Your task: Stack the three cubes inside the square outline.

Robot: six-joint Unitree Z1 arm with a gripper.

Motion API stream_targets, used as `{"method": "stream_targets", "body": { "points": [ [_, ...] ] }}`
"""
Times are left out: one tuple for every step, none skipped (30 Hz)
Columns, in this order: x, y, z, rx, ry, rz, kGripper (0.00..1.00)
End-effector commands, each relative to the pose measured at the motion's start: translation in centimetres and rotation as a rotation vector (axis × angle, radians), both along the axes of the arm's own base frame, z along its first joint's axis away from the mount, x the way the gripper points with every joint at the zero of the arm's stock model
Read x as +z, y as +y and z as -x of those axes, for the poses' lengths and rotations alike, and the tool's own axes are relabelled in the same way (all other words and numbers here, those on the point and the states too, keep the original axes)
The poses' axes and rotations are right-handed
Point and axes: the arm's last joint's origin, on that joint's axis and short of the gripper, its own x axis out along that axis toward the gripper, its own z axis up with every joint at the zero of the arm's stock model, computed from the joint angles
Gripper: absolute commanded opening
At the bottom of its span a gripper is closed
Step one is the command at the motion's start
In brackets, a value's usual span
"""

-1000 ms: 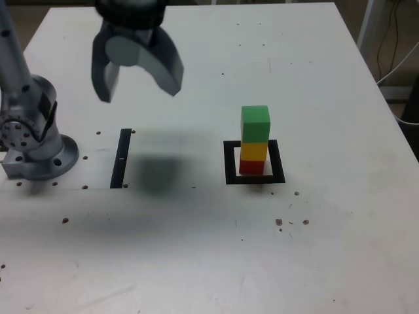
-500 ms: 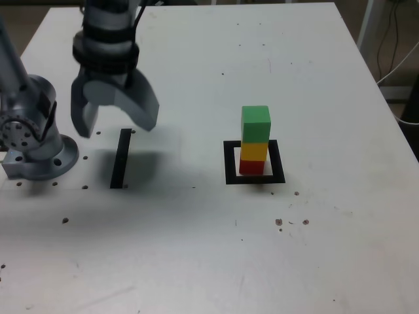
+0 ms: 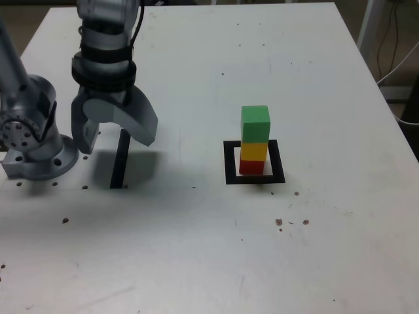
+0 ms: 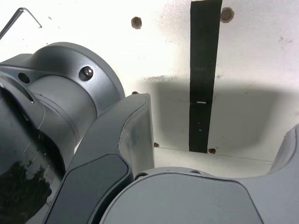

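The hand (image 3: pixel 114 134) has dropped lower, toward the worktop's (image 3: pixel 196 248) left edge in the exterior view, jaws still spread wide and empty above the black strip (image 3: pixel 120 159). The three cubes (image 3: pixel 255 140) remain stacked, red under yellow under green, inside the square outline (image 3: pixel 229 163), well apart from it.

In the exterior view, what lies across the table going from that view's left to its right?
Arm base → open gripper → black strip → square outline holding the red, yellow, green cube stack.
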Motion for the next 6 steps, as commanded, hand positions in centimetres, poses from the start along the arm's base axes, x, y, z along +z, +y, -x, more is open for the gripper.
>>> {"method": "stream_targets", "body": {
  "points": [
    [-0.22,0.01,0.01,0.003,0.002,0.001,0.99],
    [-0.27,0.01,0.04,0.003,0.001,0.001,0.99],
    [-0.32,0.01,0.06,0.003,0.0,0.001,0.99],
    [-0.38,0.01,0.08,0.003,-0.002,0.001,0.99],
    [-0.43,0.01,0.1,0.003,-0.004,0.001,0.99],
    [-0.48,0.01,0.1,0.003,-0.006,0.001,0.99]
  ]
}}
